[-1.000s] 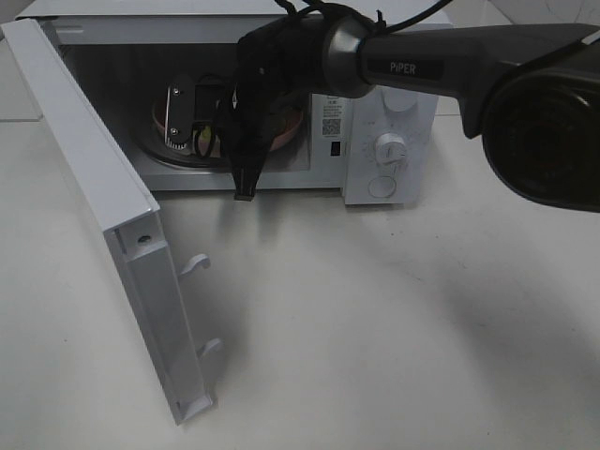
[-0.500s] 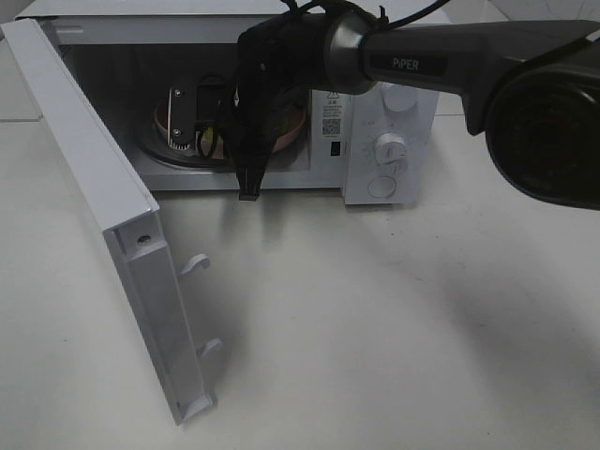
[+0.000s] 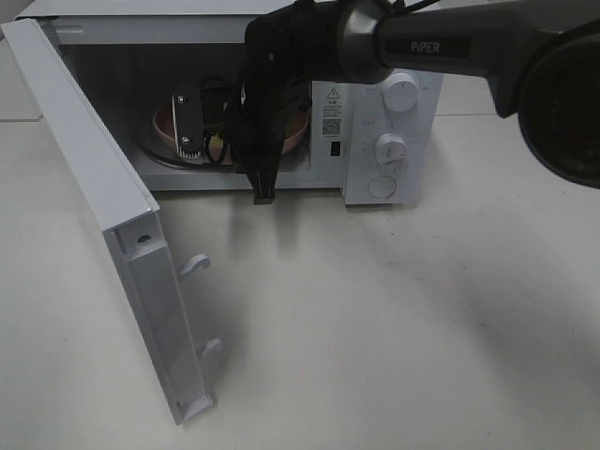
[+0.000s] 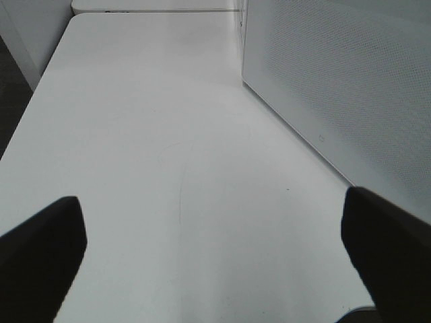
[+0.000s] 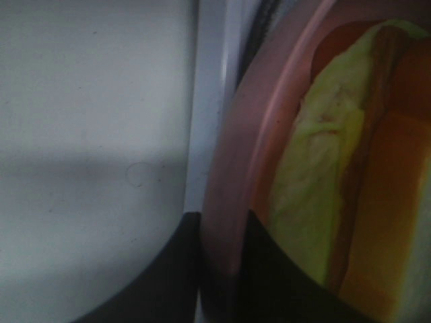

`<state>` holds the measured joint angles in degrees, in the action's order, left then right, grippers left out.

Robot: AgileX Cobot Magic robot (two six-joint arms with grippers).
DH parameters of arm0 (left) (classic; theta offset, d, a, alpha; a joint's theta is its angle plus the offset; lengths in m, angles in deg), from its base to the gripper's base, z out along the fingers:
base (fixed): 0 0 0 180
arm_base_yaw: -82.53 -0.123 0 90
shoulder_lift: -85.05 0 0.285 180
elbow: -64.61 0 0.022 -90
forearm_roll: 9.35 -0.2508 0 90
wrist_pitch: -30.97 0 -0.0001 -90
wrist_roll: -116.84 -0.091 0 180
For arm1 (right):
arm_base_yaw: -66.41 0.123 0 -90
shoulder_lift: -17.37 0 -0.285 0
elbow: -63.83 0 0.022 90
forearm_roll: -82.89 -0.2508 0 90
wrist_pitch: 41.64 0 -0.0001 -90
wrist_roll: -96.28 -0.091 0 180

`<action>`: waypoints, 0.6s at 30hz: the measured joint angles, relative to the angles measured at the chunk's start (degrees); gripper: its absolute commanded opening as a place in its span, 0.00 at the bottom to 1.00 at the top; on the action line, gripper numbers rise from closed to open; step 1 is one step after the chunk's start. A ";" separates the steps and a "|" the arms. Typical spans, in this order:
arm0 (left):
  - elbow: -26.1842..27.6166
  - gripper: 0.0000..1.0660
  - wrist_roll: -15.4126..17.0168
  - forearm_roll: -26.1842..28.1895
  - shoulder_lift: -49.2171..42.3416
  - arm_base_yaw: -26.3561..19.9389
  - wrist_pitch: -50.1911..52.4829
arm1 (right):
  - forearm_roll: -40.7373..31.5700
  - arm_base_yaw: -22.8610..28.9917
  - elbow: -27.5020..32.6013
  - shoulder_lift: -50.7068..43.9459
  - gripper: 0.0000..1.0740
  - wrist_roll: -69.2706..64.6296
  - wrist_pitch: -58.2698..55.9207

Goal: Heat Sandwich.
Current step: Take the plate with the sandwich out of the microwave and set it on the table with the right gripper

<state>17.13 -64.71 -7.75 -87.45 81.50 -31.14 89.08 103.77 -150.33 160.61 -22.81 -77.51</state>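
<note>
The white microwave [image 3: 389, 103] stands open with its door [image 3: 94, 187] swung out to the left. A round pink plate [image 3: 295, 131] lies inside, with the sandwich [image 5: 323, 175] on it, showing toasted bread and a yellow-green layer. In the exterior view only a yellow-green bit of the sandwich [image 3: 216, 142] shows behind the gripper. My right gripper [image 3: 228, 161] reaches into the opening and is shut on the plate's rim [image 5: 222, 222]. My left gripper [image 4: 212, 222] is open and empty over bare table. It is out of the exterior view.
The open door's latch hooks [image 3: 195, 265] stick out over the table in front. Two knobs [image 3: 390, 148] sit on the microwave's right panel. The microwave's perforated side wall [image 4: 337, 81] stands close to the left gripper. A white table [image 3: 394, 319] spreads in front.
My right gripper has shifted a little to the right at the microwave opening, but the pink plate has stayed in place. The door has not moved.
</note>
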 measured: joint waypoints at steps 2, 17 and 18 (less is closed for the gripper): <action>0.00 0.92 0.00 0.00 0.00 0.00 0.00 | -0.06 0.00 1.32 -0.46 0.00 1.20 0.46; 0.00 0.92 0.00 0.00 0.00 0.00 0.00 | -2.23 -0.06 16.56 -8.94 0.00 12.66 9.63; 0.00 0.92 0.00 0.00 0.00 0.00 0.00 | -2.52 -0.06 17.30 -9.34 0.00 13.35 10.20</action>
<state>17.13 -64.71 -7.75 -87.45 81.50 -31.14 86.56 103.71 -133.03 151.27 -9.46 -67.31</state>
